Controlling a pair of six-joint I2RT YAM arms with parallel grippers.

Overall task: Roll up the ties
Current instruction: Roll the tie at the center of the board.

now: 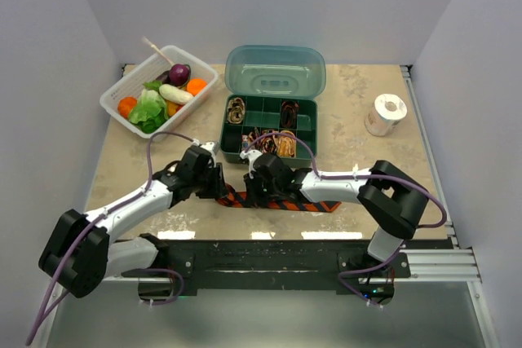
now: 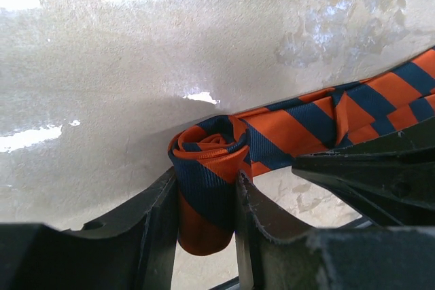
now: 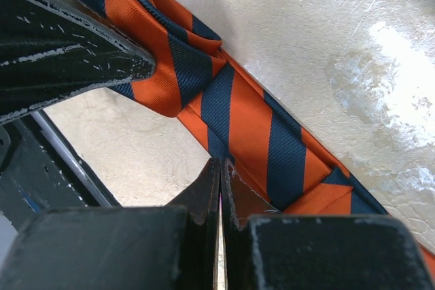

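The left gripper [image 2: 206,198] was partly closed around the rolled end of the striped tie [image 2: 285,127], its two dark fingers [image 2: 160,225] pressing either side of a small upright coil of orange-red and navy fabric; the coil showed only a few turns, its spiral visible from above; from it the rest of the tie ran off flat across the pale table [image 2: 136,66] toward the right. The right gripper [image 3: 221,168] was fully shut, its fingertips meeting at the near edge of the flat part of the tie; whether any cloth was pinched between them could not be told from the pictures. Seen from overhead, the two grippers sat close together near the front of the table, the left gripper [image 1: 214,182] at the tie's rolled end and the right gripper [image 1: 259,187] just beside it; the unrolled length of the striped tie [image 1: 303,204] stretched out to the right beneath the right arm. Beyond them stood an open teal compartment box [image 1: 263,105] with its lid raised; several coiled ties [image 1: 237,110] already lay in its compartments, while others looked empty. A white basket [image 1: 114,97] of toy vegetables stood at the far left, and a white tape roll [image 1: 385,114] at the far right. The rolling of this tie appeared only begun; most of its length was yet to be wound, and the finished coil would presumably go into the box.
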